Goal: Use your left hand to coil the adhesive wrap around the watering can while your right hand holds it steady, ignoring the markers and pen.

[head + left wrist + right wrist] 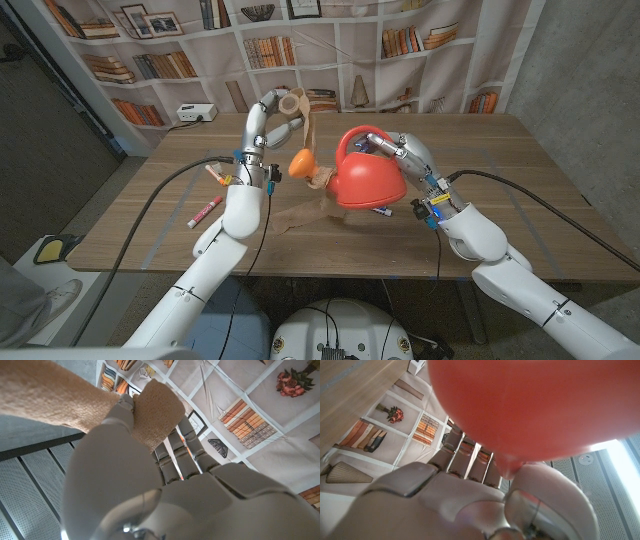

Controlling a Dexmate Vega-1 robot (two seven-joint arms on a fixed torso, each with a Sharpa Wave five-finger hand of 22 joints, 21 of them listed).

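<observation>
I have the watering can [368,178] near the middle of the table [520,200], and I take it as my landmark; my right hand [400,150] is closed on its handle and upper body, and the right wrist view shows the fingers [470,457] pressed against the red shell; the can looks upright, spout [301,161] pointing toward my left arm. My left hand [272,112] is raised above and beyond the spout, gripping the roll of adhesive wrap [295,103]; in the left wrist view the tan roll [155,410] sits pinched at the fingertips; a strip runs from the roll down toward the spout's base, and loose tan wrap lies on the table just in front of the can. I judge the coiling is under way, though I cannot tell how many turns are on; next I must carry the roll around the can's spout under tension, without dragging it out of my right hand's grip. A marker [204,211] lies well to the spout side of the can; I leave it alone.
</observation>
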